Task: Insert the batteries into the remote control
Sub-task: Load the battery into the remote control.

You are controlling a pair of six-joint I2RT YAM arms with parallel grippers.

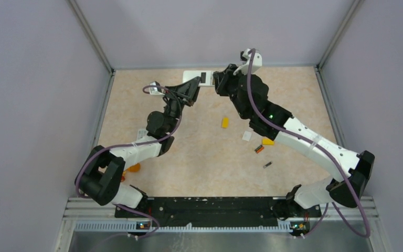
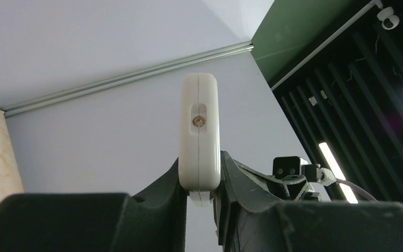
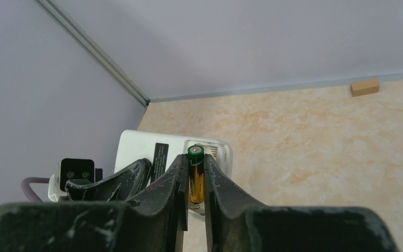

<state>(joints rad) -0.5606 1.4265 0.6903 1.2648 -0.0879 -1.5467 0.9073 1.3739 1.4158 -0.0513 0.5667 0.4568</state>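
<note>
**Top view.** My left gripper (image 1: 190,89) has the remote control (image 1: 197,77) at the far edge of the table (image 1: 294,105). The remote's dark label faces the camera. My right gripper (image 1: 219,83) sits just beside the remote's right end. An orange-and-black battery (image 1: 259,149) and a dark battery (image 1: 267,165) lie well apart from both grippers, near two yellow blocks (image 1: 224,122). I cannot read either gripper's jaw state from up here.

**Left wrist.** The remote stands edge-on and upright between my fingers. My left jaws are clamped on its lower end, one finger on each broad face. The grip looks square, with no tilt that I can see.

**Right wrist.** My right jaws are closed on a green-capped battery (image 3: 195,178) with a gold body. It stands across the fingers, cap tipped up toward the wrist camera. The remote sits just beyond my fingertips. I cannot tell whether the battery touches it.

**Judgement.**
- Step in hand: seating this battery in the recess. It is not yet seated.
- The two batteries on the table are yet to be loaded.
- Next move: line the battery's long axis up with the recess and check which end meets the spring.
- Then press it in gently while the left grip holds the remote rigid against the push.
- My right jaws should part only once the battery sits flat in the recess.
</note>
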